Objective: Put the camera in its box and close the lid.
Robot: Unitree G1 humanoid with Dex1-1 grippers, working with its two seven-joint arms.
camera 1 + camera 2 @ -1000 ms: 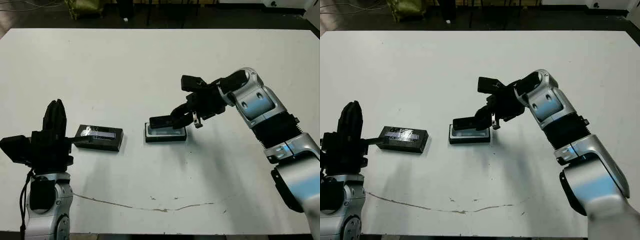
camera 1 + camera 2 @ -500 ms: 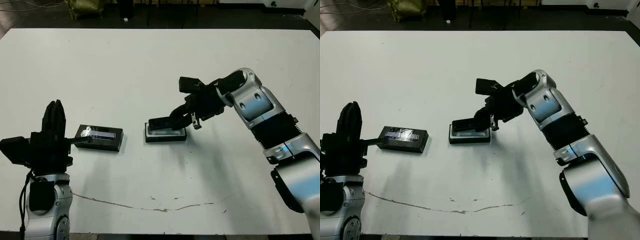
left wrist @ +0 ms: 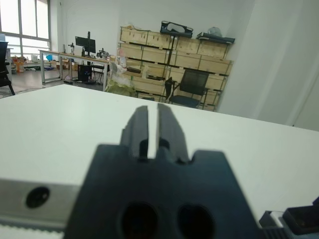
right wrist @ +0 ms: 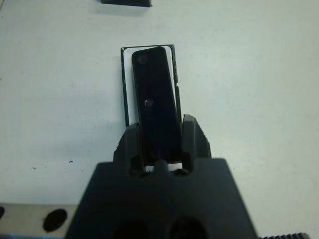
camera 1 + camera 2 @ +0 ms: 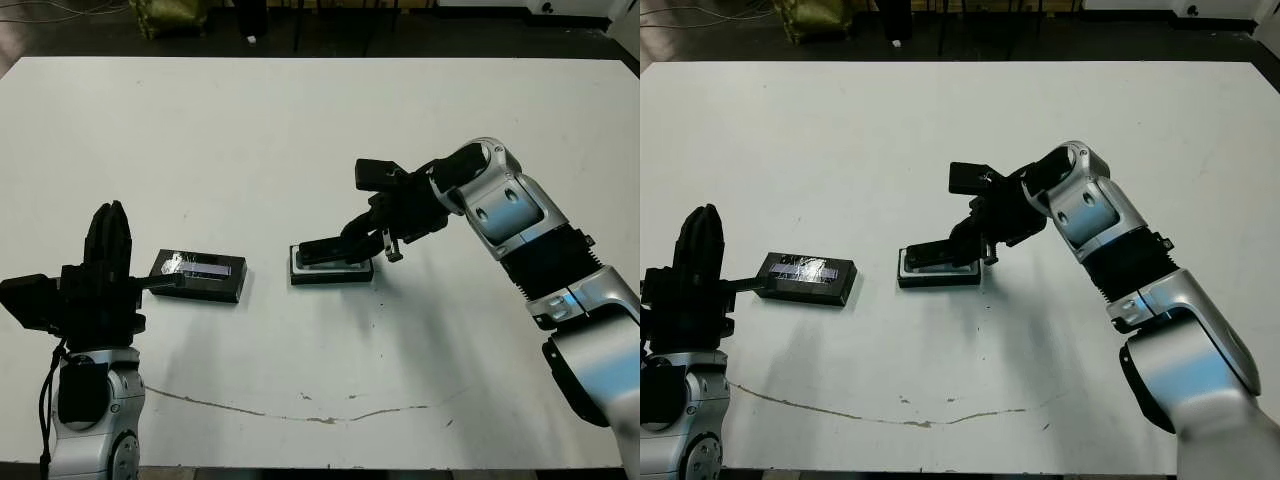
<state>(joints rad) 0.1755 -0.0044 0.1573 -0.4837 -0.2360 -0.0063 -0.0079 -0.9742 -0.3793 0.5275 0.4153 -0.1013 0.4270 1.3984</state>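
Head view: the right tool [image 5: 352, 238] grips one end of the camera [image 5: 325, 249], holding it lengthwise over the box [image 5: 331, 268], which sits near the middle of the white counter [image 5: 300, 130]. The lid [image 5: 200, 275] lies flat on the counter well to the left of the box, its shiny strip upward. The left tool [image 5: 108, 235] stands raised just beside the lid's left end.

Left wrist view: the left tool's fingers [image 3: 140, 127] stand nearly together, a thin gap between them, holding nothing.

Right wrist view: the camera [image 4: 155, 107] lies clamped between both fingers [image 4: 191, 137], directly over the box's white lining [image 4: 128, 84]
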